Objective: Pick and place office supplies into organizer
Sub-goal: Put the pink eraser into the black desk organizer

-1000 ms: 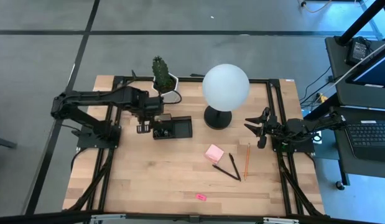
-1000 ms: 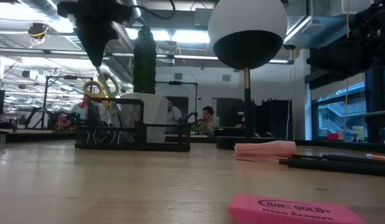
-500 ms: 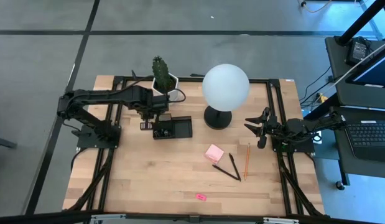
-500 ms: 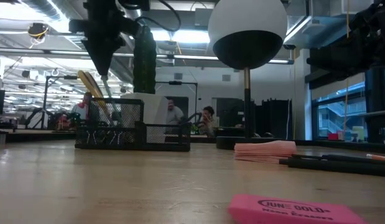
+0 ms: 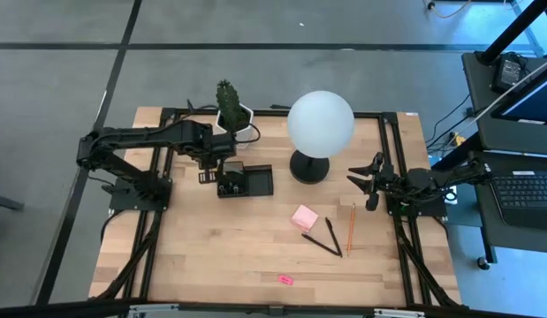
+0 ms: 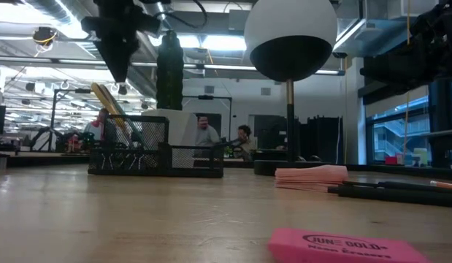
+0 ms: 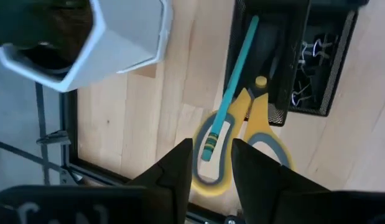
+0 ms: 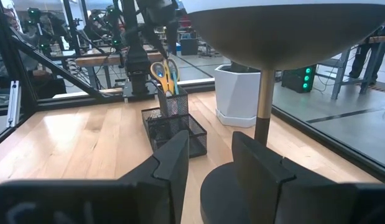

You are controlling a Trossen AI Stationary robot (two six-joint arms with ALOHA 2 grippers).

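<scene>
The left gripper (image 7: 211,171) hung directly above the taller end of the black mesh organizer (image 5: 255,182), its two dark fingers (image 7: 180,168) parted and holding nothing. Right below those fingers stood the yellow-handled scissors (image 7: 245,140), handles up and blades down inside the organizer's tall cup, free of the fingers. A green pencil (image 7: 232,84) leaned in the same cup, its upper end showing in the gap between the fingers. In the low compartment beside the cup lay several small black binder clips (image 7: 304,68). Just beyond the organizer, on the side away from the table's front edge, sat a white hexagonal pot (image 7: 111,37) with a cactus (image 5: 225,99). Farther off stood a white globe lamp (image 5: 320,124) on a dark round base. Well apart from the left gripper, toward the front of the table, lay a pink sticky-note pad (image 5: 304,217), two black pens (image 5: 326,238) and an orange pencil (image 5: 351,228), and farther still a pink eraser (image 6: 348,246) near the front edge. The right gripper (image 5: 368,183) waited near the far side edge of the table, beyond the lamp, its fingers apart and empty. People (image 6: 204,131) sat in the room behind.
</scene>
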